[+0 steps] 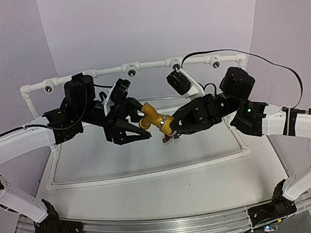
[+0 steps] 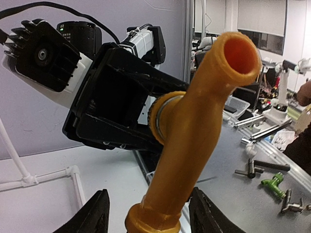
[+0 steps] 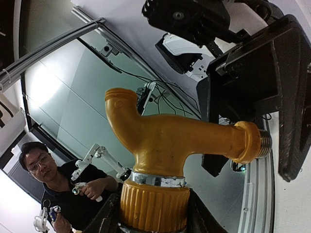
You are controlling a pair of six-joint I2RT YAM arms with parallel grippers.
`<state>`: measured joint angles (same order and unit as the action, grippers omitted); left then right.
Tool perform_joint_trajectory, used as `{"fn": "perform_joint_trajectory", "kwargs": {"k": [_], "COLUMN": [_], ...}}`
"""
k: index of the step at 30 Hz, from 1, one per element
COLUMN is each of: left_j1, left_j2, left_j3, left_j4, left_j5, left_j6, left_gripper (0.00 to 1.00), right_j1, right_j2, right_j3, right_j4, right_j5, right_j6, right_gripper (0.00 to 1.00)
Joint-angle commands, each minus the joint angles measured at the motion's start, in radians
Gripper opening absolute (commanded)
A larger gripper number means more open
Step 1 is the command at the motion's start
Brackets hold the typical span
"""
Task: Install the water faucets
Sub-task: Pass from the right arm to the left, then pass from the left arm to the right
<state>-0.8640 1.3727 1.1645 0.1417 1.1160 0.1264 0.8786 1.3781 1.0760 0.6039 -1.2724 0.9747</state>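
A yellow-orange water faucet [image 1: 154,118] hangs in the air between the two arms, above the middle of the table. My right gripper [image 1: 170,127] is shut on its ribbed cap, just below a silvery ring [image 3: 158,179], as the right wrist view shows [image 3: 153,213]. My left gripper [image 1: 143,123] straddles the faucet's collared end [image 2: 155,218]. One finger [image 2: 209,213] lies against the faucet body [image 2: 194,131] and the other finger [image 2: 92,213] stands off with a visible gap. The faucet [image 3: 170,141] has its curved spout up-left and its threaded end [image 3: 262,141] to the left.
A white pipe rail with round sockets [image 1: 131,70] runs along the back, and a white pipe frame [image 1: 150,170] borders the table. Beyond the table, a bench carries loose metal fittings and a green tap piece [image 2: 272,183]. A person [image 3: 39,170] stands outside the cell.
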Motion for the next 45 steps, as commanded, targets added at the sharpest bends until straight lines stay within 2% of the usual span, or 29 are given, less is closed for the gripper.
{"fn": "perform_joint_trajectory", "kwargs": {"k": [1,5,6,7,8,9,10,12,14,17,20,25,28,33,38,45], "left_j1": [-0.007,-0.008,-0.007,-0.008,-0.007,-0.005,-0.005,-0.003,-0.003,-0.003,-0.004,-0.004,-0.004,-0.004,-0.004,-0.004], "left_j2": [-0.004,-0.04,-0.055,-0.068,-0.081,-0.096,-0.107,-0.123,-0.122,-0.1,-0.084,-0.066,-0.057,-0.048,-0.035,-0.035], "left_j3": [0.053,0.026,0.01,-0.008,-0.028,-0.049,-0.067,-0.09,-0.088,-0.056,-0.043,-0.031,-0.024,-0.027,-0.032,-0.035], "left_j4": [0.045,0.047,0.047,0.047,0.046,0.039,0.017,-0.048,-0.158,-0.302,-0.381,-0.422,-0.428,-0.432,-0.432,-0.437], "left_j5": [0.025,-0.043,-0.087,-0.124,-0.158,-0.195,-0.222,-0.28,-0.331,-0.385,-0.395,-0.397,-0.392,-0.373,-0.352,-0.313], "left_j6": [-0.015,-0.01,-0.019,-0.031,-0.045,-0.06,-0.068,-0.086,-0.098,-0.111,-0.118,-0.117,-0.116,-0.111,-0.11,-0.103], "left_gripper": [0.46,0.1,0.03,0.0,0.0,0.0,0.0,0.0,0.0,0.0,0.0,0.0,0.0,0.0,0.0,0.0], "right_j1": [0.009,0.01,0.009,0.009,0.009,0.01,0.016,0.02,0.02,0.02,0.02,0.02,0.02,0.022,0.03,0.039], "right_j2": [-0.024,-0.02,-0.02,-0.025,-0.037,-0.056,-0.084,-0.134,-0.187,-0.174,-0.055,0.09,0.163,0.233,0.288,0.347], "right_j3": [0.026,0.009,0.009,0.019,0.047,0.09,0.118,0.102,0.077,0.124,0.275,0.41,0.471,0.518,0.545,0.556], "right_j4": [0.08,0.074,0.04,-0.076,-0.331,-0.541,-0.74,-0.854,-0.874,-0.925,-1.062,-1.129,-1.147,-1.153,-1.169,-1.191], "right_j5": [0.005,0.021,0.036,0.063,0.119,0.252,0.396,0.65,0.761,0.818,0.758,0.665,0.592,0.515,0.474,0.383], "right_j6": [0.001,-0.006,-0.024,-0.103,-0.275,-0.456,-0.56,-0.676,-0.751,-0.825,-0.881,-0.901,-0.901,-0.896,-0.883,-0.892], "right_gripper": [0.0,0.0,0.05,0.2,0.39,0.56,0.72,0.88,0.98,0.96,0.8,0.75,0.69,0.63,0.51,0.46]}}
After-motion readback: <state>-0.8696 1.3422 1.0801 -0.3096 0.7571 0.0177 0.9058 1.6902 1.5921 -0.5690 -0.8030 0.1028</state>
